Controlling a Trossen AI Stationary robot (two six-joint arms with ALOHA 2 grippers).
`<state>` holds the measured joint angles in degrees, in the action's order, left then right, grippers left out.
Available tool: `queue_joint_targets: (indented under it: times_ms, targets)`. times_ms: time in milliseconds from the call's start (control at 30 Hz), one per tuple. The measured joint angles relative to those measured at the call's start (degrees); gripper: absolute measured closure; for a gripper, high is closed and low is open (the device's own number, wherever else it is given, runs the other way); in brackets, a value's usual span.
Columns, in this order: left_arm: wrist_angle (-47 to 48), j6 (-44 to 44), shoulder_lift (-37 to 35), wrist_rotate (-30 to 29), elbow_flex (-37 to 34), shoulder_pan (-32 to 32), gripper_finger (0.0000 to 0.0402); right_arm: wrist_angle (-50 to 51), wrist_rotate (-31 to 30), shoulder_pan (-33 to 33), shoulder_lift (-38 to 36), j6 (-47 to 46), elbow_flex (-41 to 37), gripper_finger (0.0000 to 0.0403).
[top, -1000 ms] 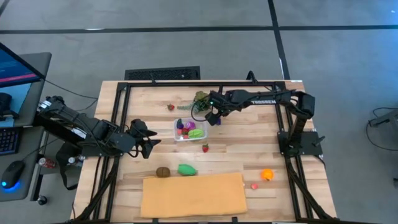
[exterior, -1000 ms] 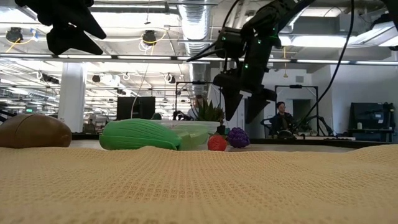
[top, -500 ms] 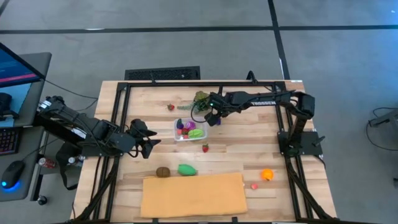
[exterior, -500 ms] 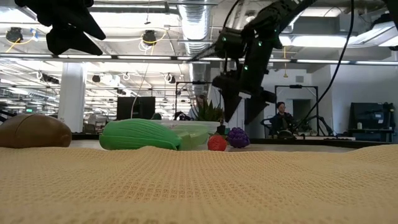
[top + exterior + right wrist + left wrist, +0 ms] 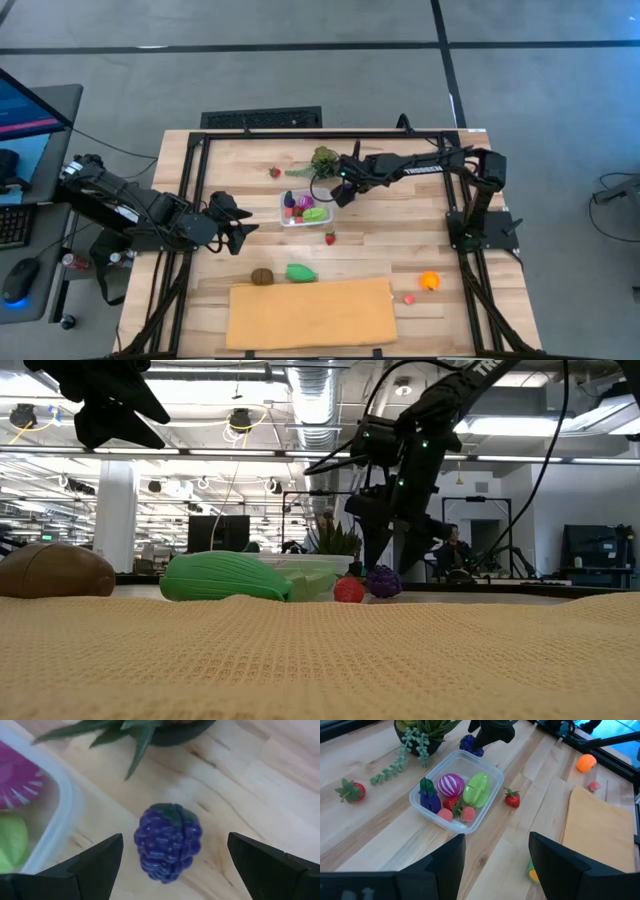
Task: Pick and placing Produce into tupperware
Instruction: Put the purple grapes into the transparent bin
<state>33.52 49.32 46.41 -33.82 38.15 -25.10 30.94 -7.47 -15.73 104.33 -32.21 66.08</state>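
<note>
My right gripper (image 5: 338,189) hangs low over the far middle of the table, jaws spread as wide as they go and gripping nothing. Between its fingers, on the bare wood, lies a purple grape bunch (image 5: 168,842), just beside the clear tupperware (image 5: 482,817) and in front of a leafy green plant (image 5: 422,732). In the low view the grapes (image 5: 382,581) sit apart from the gripper above them, next to a red strawberry (image 5: 349,590).

The tub stands near the centre of the table and already holds a green piece (image 5: 476,789), a round magenta piece (image 5: 451,785), a dark blue-and-green piece (image 5: 428,797) and a few small red and pink pieces (image 5: 456,810). The strawberry (image 5: 512,798) rests on the wood just outside the tub's near side; a second strawberry (image 5: 351,790) lies well apart, toward the far left.

My left gripper (image 5: 240,228) waits above the table's left side, well away from the tub, its jaws partly open and empty.

Nearer the front edge, a brown piece (image 5: 262,276) and a green ridged piece (image 5: 300,272) lie just beyond a flat tan-orange sheet (image 5: 310,313). An orange piece (image 5: 429,281) and a small pink piece (image 5: 409,298) sit to the right of that sheet. A person sits in the room behind the table.
</note>
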Motion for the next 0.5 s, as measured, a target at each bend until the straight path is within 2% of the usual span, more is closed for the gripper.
queue_joint_targets:
  times_ms: [500]
  targets:
    - [-0.02, 0.81, 0.00, 0.00, 0.00, 0.00, 0.0193, -3.19, 0.00, -0.16, 0.00, 0.70, -0.91, 0.0055]
